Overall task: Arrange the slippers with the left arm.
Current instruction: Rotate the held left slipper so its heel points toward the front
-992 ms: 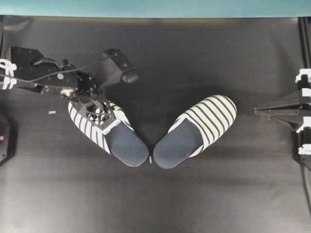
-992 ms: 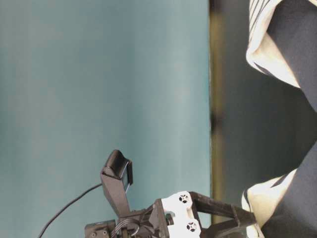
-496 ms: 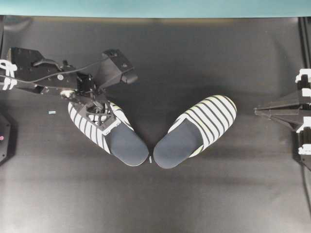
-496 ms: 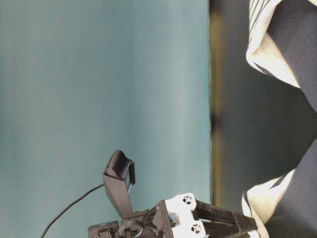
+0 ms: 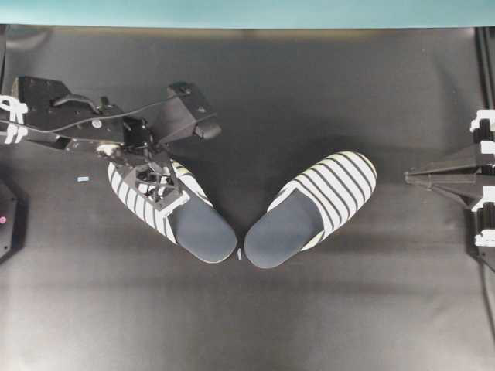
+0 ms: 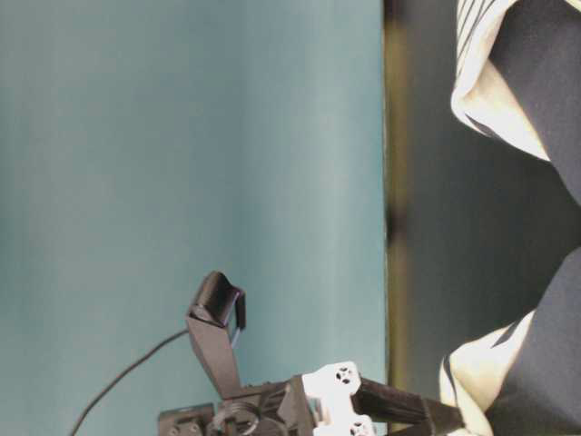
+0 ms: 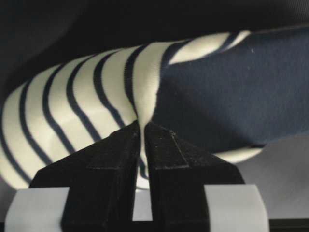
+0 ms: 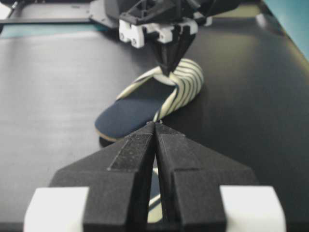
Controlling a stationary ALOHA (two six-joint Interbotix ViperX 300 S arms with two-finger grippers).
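The left arm's jaws pinched the striped upper edge of one slipper; the right arm's jaws were clenched, empty.

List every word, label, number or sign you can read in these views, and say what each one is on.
None can be read. The slippers show only navy stripes, no brand mark. The left pincer, pinching one slipper's striped upper, and the black table bear no lettering. A small pale tag on the table is too small to read.
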